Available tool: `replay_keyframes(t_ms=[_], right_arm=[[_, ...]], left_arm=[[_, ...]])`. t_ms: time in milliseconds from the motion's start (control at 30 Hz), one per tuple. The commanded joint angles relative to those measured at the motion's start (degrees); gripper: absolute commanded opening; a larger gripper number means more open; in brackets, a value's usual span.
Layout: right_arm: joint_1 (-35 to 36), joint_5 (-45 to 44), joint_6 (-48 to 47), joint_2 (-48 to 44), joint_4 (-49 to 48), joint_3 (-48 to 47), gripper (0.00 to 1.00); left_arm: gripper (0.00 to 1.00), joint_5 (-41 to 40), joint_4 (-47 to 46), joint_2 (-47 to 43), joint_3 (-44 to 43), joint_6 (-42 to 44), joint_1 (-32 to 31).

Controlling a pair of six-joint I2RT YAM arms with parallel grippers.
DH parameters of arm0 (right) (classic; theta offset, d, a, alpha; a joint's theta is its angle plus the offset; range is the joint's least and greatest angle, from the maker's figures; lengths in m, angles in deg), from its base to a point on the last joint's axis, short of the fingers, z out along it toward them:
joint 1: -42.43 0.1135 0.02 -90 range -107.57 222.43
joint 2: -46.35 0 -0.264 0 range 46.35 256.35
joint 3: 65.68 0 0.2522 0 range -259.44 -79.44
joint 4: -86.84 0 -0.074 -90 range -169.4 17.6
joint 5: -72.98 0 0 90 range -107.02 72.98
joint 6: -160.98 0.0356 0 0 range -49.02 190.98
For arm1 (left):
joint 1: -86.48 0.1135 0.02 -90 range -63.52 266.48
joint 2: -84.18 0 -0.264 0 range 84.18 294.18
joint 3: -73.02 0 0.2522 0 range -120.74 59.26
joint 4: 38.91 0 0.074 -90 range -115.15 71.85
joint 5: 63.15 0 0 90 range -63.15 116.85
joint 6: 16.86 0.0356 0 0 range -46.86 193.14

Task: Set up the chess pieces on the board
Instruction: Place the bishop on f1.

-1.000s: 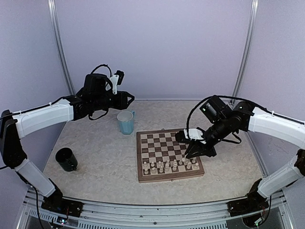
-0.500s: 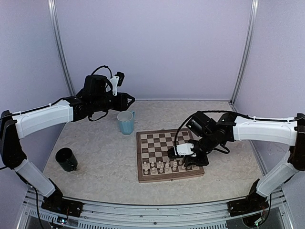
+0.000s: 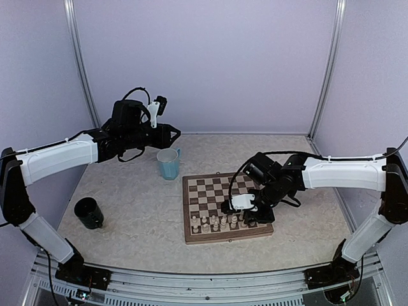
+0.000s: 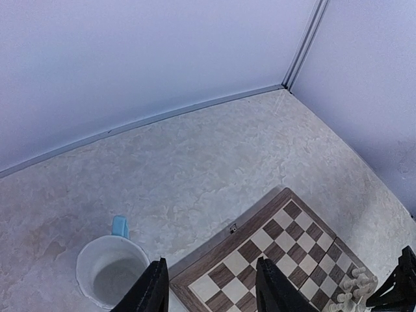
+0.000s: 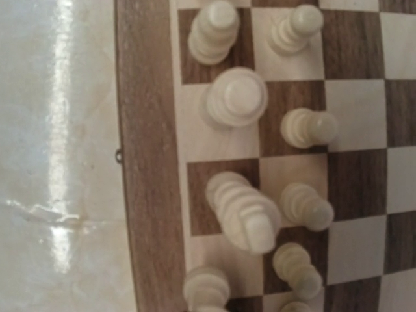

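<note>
**Right gripper (image 3: 246,215) hung low over the chess pieces (image 3: 223,223) on the near rows of the board (image 3: 210,190).**
Only the right wrist view showed them close: upright, in two rows along the rim. Whether its fingers were apart couldn't be told. Left gripper (image 4: 211,289) gaped empty near the blue cup (image 3: 168,164).

board (image 3: 211,189) far rows open, chess pieces (image 3: 217,223) crowd near rows, cup (image 3: 168,164) off far-left corner
</note>
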Motion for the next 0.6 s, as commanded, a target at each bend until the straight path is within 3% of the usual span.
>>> replay_keyframes(t_ms=[0, 333, 567], right_arm=[[0.4, -0.7, 0.4, 1.3, -1.8, 0.0, 0.04], [0.4, -1.3, 0.3, 3.5, -2.0, -0.4, 0.07], [0.4, -1.8, 0.3, 3.0, -0.5, -1.1, 0.21]], left_arm=[[0.46, 1.1, 0.2, -1.1, -0.4, 0.7, 0.3], [0.46, 3.0, 0.3, 0.2, -0.7, 0.0, 0.3], [0.46, 3.7, 0.4, 0.7, -0.9, -0.2, 0.3]])
